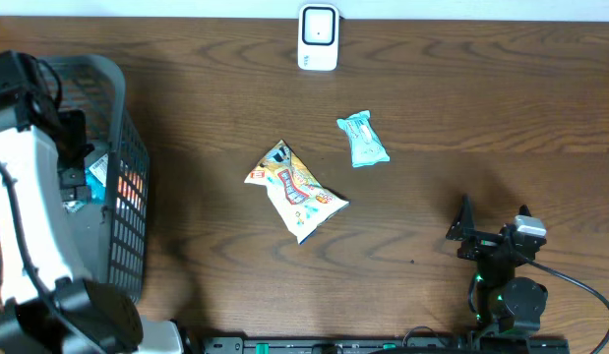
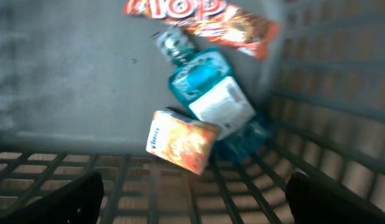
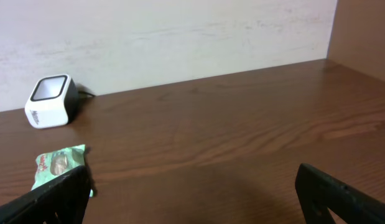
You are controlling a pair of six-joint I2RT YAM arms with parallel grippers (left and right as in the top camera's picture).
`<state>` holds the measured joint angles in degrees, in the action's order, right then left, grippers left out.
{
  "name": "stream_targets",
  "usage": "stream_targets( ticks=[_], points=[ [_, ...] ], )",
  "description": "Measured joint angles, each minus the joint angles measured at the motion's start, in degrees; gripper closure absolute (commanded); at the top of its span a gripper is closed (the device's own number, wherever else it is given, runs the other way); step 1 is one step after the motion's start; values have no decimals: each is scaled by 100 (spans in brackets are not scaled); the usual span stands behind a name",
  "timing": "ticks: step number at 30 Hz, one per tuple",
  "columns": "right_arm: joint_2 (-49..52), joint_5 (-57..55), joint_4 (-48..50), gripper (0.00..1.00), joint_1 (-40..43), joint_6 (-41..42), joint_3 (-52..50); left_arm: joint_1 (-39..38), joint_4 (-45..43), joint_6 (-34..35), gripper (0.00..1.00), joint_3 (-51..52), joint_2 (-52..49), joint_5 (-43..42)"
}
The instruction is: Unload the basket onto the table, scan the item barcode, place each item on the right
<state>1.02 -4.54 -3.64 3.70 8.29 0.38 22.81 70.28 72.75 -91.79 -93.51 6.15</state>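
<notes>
Blue bottle (image 2: 208, 93) lies in grey basket (image 2: 332, 93) (slantwise).

White boxy barcode scanner (image 1: 318, 37), yellow printed snack bag (image 1: 295, 190)
We see the scanner upright, the bag flat, well apart from it

Overhead cam looks straight down on the whole bench (image 1: 432, 98), grey basket (image 1: 127, 147) at its left edge. Left wrist cam is right up close, peering down into that basket, while the right wrist cam sits low over the bench facing the back wall (image 3: 180, 31), sharing the white scanner (image 3: 50, 101) and teal packet (image 3: 58, 165) with overhead.
</notes>
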Motion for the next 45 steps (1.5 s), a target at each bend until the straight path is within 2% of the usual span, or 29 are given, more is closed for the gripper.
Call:
stream_targets(
  ticks=[5,13,26,35,38,42,45],
  points=[
    [0,0,-2,1,0,0,0,0,-33,463,6,192,-509,-66],
    [-2,0,-2,1,0,0,0,-4,-498,675,6,214,-1099,-389],
    [-2,0,0,1,0,0,0,-4,-568,1591,6,214,-1478,-448],
    [-2,0,0,1,0,0,0,2,-962,1766,7,175,-2225,-291],
    [-2,0,-2,1,0,0,0,2,-975,1711,20,170,-2387,-260],
    [-2,0,0,1,0,0,0,2,-901,1541,32,170,-2549,-87],
    [-2,0,-2,1,0,0,0,2,-901,1377,36,170,-2549,-9]
  ],
)
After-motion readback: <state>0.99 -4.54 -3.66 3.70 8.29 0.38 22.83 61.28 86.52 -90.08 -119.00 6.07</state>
